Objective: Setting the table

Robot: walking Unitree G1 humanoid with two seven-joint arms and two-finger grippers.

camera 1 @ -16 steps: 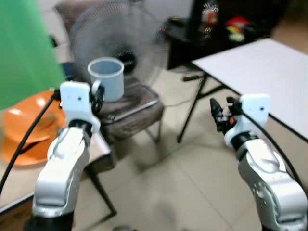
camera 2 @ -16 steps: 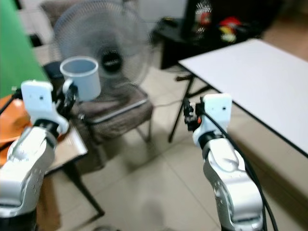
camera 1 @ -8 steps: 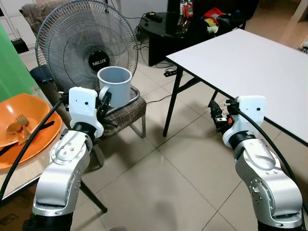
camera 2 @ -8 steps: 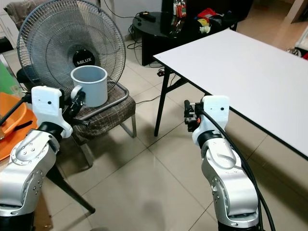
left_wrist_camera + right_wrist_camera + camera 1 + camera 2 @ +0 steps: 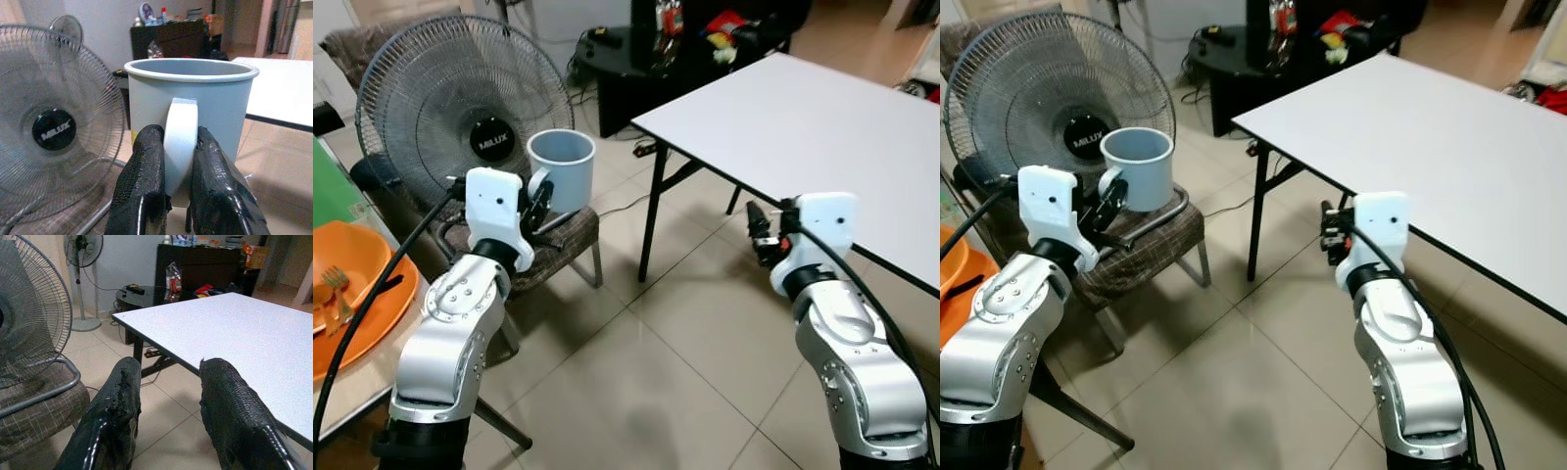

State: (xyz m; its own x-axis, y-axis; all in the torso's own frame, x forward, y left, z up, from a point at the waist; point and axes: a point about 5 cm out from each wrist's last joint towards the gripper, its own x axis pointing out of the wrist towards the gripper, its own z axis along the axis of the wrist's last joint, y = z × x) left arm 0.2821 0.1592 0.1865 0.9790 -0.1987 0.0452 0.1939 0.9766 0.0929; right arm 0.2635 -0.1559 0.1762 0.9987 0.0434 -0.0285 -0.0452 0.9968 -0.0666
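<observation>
Closer to the white worktop (image 5: 822,127) now, the left claw (image 5: 171,161) pinches the light, rigid blue-grey mug (image 5: 561,168) by its handle, while the right claw (image 5: 168,406) beside that worktop gapes empty.

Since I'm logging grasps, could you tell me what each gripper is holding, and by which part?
The left gripper holds the grey-blue mug upright by its handle, pinched between both fingers. The right gripper is open and holds nothing.

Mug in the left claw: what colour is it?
Pale blue-grey mug, its handle pinched by the left claw; clearest in the left wrist view.
</observation>
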